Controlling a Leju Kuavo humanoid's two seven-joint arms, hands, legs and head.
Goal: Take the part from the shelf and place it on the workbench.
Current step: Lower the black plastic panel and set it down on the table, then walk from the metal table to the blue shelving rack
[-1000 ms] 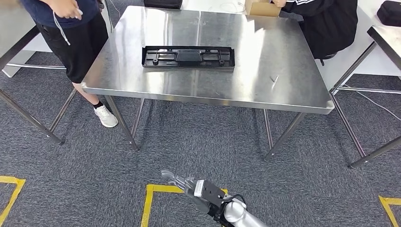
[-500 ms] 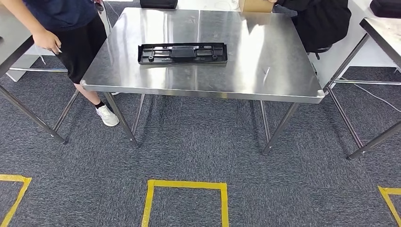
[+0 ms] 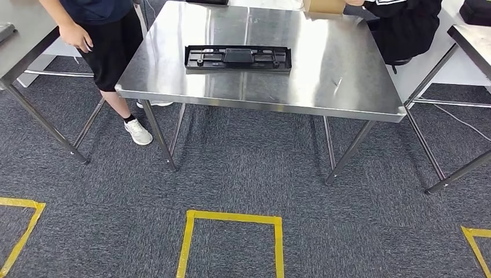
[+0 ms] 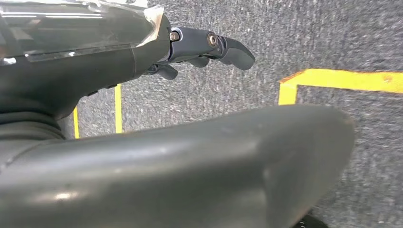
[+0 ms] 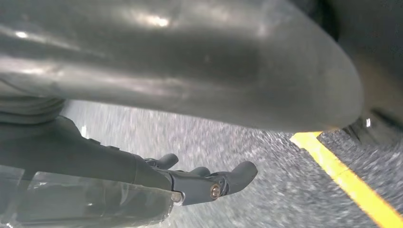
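right hand (image 5: 209, 183) dropped from sight, both hands empty

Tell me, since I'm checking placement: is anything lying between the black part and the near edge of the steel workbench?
Nothing visible does. The black part lies flat on the workbench, with bare steel between it and the near edge. A person stands at the bench's left corner, apart from the part.

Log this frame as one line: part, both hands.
part: flat on workbench, untouched | left hand: holds nothing, over carpet | right hand: holds nothing, over carpet
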